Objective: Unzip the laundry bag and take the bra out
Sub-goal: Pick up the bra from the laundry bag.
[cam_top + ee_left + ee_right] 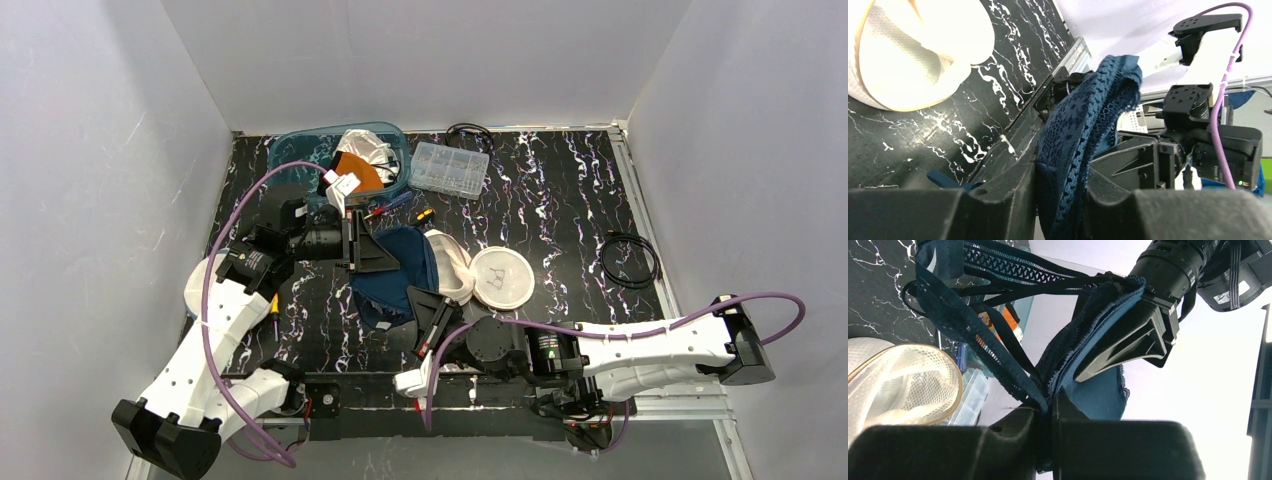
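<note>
The dark blue lace bra [395,275] hangs lifted between both grippers, just left of the white mesh laundry bag [452,265] with its tan rim. The bag's round white part [503,277] lies flat beside it. My left gripper [358,243] is shut on the bra's upper edge; in the left wrist view the lace [1088,110] runs up from between its fingers [1063,185]. My right gripper [432,318] is shut on the bra's lower edge [1098,385], with straps [973,340] trailing away from its jaws [1050,410]. The bag [893,385] [903,60] lies apart from the bra.
A teal bin [300,150] with cloth and an orange item stands at the back. A clear parts box [450,168] sits beside it. Small screwdrivers [400,205] lie in front of the bin. A coiled black cable [630,262] lies at the right, a yellow-handled tool [274,305] near the left arm.
</note>
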### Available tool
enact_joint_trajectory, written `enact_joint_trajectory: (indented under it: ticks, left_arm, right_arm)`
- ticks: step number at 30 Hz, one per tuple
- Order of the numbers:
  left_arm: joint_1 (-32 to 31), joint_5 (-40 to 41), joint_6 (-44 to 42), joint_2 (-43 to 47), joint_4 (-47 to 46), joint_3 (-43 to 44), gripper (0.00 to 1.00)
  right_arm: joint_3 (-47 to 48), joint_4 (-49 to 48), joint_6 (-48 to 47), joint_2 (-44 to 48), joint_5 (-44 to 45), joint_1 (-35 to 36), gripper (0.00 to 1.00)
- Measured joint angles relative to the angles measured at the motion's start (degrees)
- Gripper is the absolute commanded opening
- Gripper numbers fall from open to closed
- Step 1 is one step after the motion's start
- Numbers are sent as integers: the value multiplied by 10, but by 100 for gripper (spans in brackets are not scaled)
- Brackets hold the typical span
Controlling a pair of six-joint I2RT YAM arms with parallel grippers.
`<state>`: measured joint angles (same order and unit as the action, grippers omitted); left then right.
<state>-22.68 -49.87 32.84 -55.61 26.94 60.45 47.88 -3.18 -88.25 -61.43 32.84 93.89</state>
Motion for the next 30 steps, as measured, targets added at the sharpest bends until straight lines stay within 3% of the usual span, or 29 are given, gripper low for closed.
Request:
enact_joint_trajectory:
  ticks: [3,5,6,11,14,17,21,23,25,28,30]
  left_arm:
    - [0,-2,13,0,-15,-1,4]
    - [0,1,18,0,-20,-1,0]
    - [0,4,21,0,-21,-1,0]
    - [1,33,26,0,-16,4,0]
    - [2,56,30,0,-11,14,0]
    - [7,86,35,0,-8,25,0]
    - [13,134,45,2,-10,34,0]
    - [16,171,50,5,-9,35,0]
    - [16,210,52,9,-5,39,0]
    - [16,284,53,17,4,50,0]
    - [16,320,52,20,9,60,0]
  right_arm:
    - [0,1,9,0,-1,0,53]
    - [0,4,19,0,-6,0,88]
    - [0,7,25,0,-9,1,97]
    - [14,42,65,-2,-18,19,99]
    - [77,91,125,-26,-23,45,99]
    - [207,146,239,-79,-33,62,99]
    - [467,200,459,-182,-32,32,99]
    - [564,204,584,-216,-75,-45,99]
    - [580,193,703,-216,-118,-155,99]
    - [483,145,904,-177,-185,-367,99]
    - [399,130,1002,-148,-215,-460,99]
